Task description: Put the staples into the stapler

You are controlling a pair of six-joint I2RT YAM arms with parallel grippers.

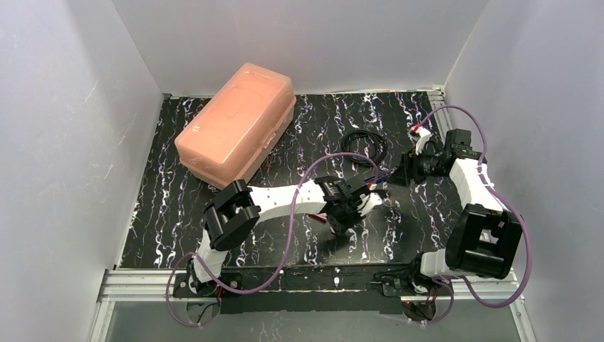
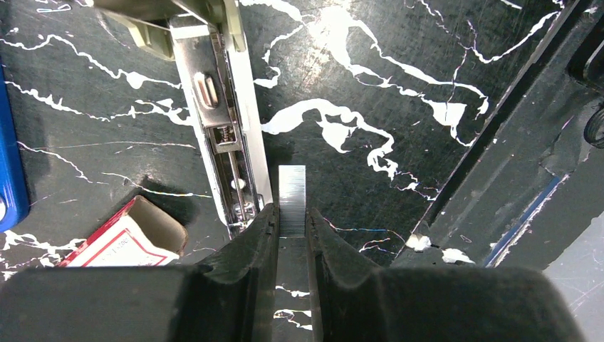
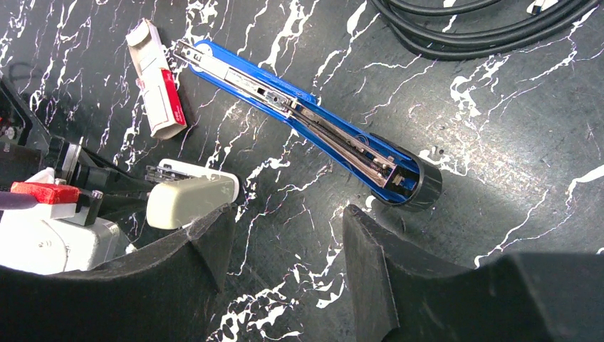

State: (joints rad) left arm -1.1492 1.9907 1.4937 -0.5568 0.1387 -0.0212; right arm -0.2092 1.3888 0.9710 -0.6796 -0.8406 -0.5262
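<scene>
My left gripper (image 2: 290, 214) is shut on a short silver strip of staples (image 2: 292, 189), which sticks out past the fingertips. The strip hangs just right of the near end of the stapler's open metal magazine rail (image 2: 221, 128). The pink-red staples box (image 2: 125, 241) lies open-ended to the lower left; it also shows in the right wrist view (image 3: 158, 78). A separate blue stapler (image 3: 306, 125) lies open on the mat. My right gripper (image 3: 285, 214) is open and empty, above the mat near the blue stapler's black end. From above, the left gripper (image 1: 340, 221) is mid-table and the right gripper (image 1: 407, 167) is to its right.
A large salmon-pink plastic case (image 1: 238, 121) stands at the back left. A coiled black cable (image 1: 367, 146) lies behind the grippers. The cream-coloured stapler (image 3: 189, 199) sits by my right gripper's left finger. White walls enclose the black marbled mat (image 1: 164, 214).
</scene>
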